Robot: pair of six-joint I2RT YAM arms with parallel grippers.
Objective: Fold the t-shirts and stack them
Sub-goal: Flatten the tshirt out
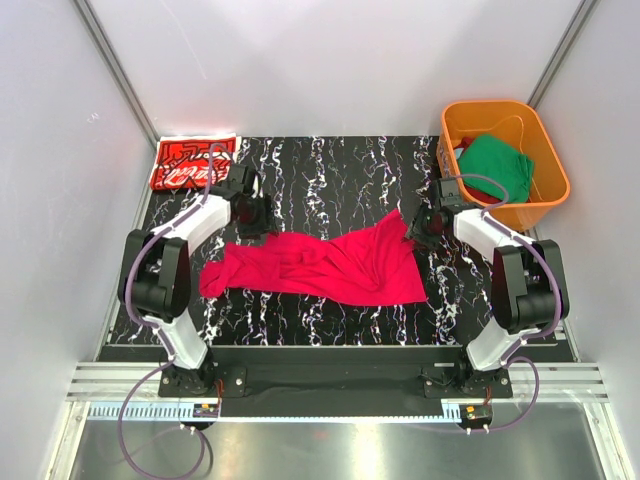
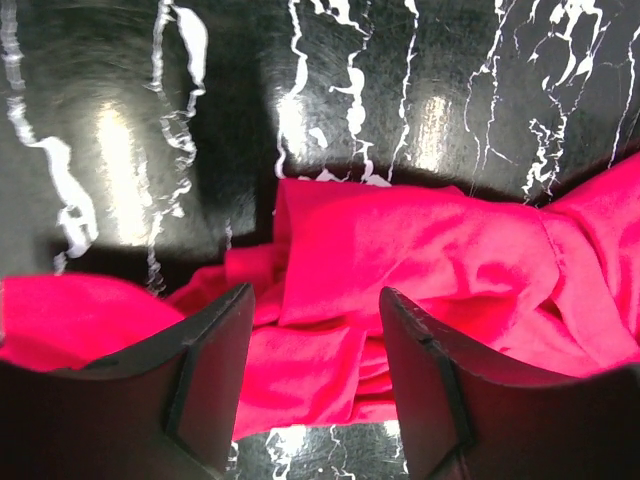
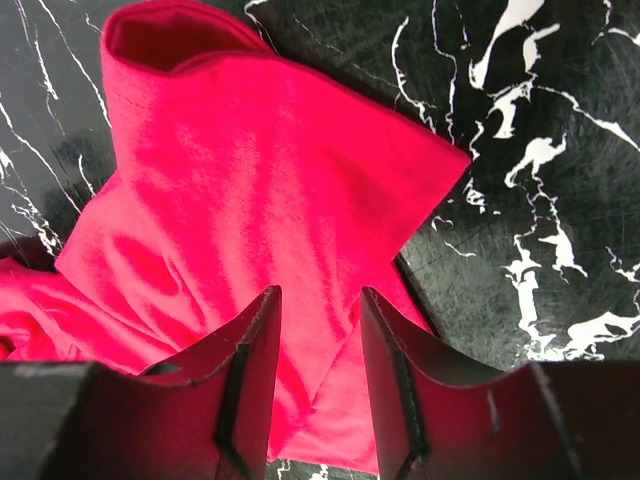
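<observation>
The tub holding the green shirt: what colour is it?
The tub is orange, clearest in the top external view.

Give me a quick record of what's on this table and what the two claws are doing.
Table: black marbled top
Red shirt: crumpled, spread across the middle
Printed shirt: looks folded, far left corner
Green shirt: bundled in the orange tub, far right
Left gripper: open, above the red shirt's left part
Right gripper: jaws apart, over the red shirt's right end
Stack: none yet
</observation>
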